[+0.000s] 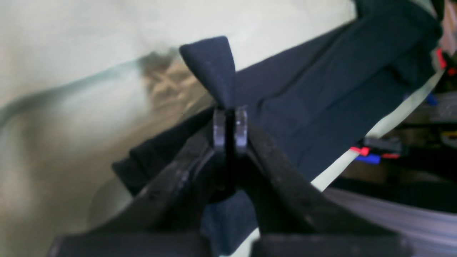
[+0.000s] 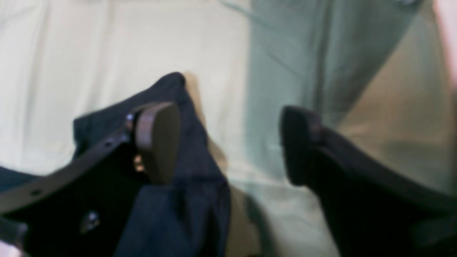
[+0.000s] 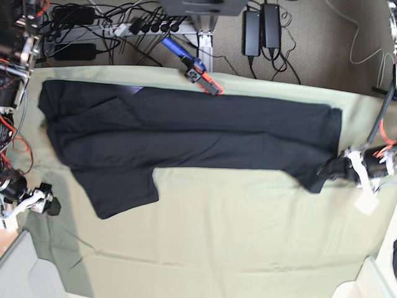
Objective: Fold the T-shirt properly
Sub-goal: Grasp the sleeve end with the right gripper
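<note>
Shirt [image 3: 186, 133] flat on green cloth [image 3: 236, 242]; left gripper [image 1: 230, 130] pinches its corner, right gripper [image 2: 228, 144] beside sleeve, jaws apart.

No readable text, brand, number or sign in any view. T-shirt [image 3: 186, 127] plain black, no visible print; wrist views too blurred for lettering.

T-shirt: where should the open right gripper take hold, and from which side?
The loose sleeve corner of the T-shirt, approached from the table's outer edge beside the right gripper. It probably mirrors the hem corner pinched by the left gripper.
</note>
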`<state>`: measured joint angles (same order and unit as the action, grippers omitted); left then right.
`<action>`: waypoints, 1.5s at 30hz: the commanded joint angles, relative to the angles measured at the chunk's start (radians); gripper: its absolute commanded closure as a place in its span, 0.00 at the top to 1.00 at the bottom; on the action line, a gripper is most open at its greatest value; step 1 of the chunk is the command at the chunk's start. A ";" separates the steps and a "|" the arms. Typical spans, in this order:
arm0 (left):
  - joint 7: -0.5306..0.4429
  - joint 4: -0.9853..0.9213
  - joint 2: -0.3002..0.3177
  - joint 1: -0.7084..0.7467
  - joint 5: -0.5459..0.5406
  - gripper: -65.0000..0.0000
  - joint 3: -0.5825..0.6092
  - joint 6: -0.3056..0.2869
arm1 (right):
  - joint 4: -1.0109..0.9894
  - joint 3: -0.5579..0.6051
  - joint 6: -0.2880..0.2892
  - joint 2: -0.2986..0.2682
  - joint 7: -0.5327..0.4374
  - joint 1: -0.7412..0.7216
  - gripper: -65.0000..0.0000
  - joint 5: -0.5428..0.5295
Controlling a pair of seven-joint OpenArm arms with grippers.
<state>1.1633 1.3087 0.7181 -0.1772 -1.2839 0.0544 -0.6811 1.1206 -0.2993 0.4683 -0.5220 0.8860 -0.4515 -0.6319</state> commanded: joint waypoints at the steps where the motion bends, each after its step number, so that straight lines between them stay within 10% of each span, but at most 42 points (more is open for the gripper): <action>1: -0.011 0.014 0.025 -0.013 -0.017 0.00 -0.008 -0.017 | -0.035 -0.006 0.075 0.004 -0.045 -0.057 0.68 0.005; 13: -0.015 0.014 0.024 0.000 -0.018 0.00 -0.008 -0.017 | -0.291 0.050 0.078 0.152 -0.132 -0.121 0.68 0.137; 37: -0.023 0.014 0.024 0.000 -0.020 0.00 -0.008 -0.017 | -0.284 0.208 0.078 0.159 -0.075 -0.122 0.66 -0.004; 45: -0.023 0.014 0.024 0.000 -0.019 0.00 -0.008 -0.017 | -0.231 0.208 0.078 0.159 -0.051 -0.122 0.01 -0.005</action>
<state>1.1591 1.3090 0.7181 -0.1581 -1.2835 0.0555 -0.6811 0.8658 -0.0891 0.4686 -0.3515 0.8497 -0.5415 -0.6220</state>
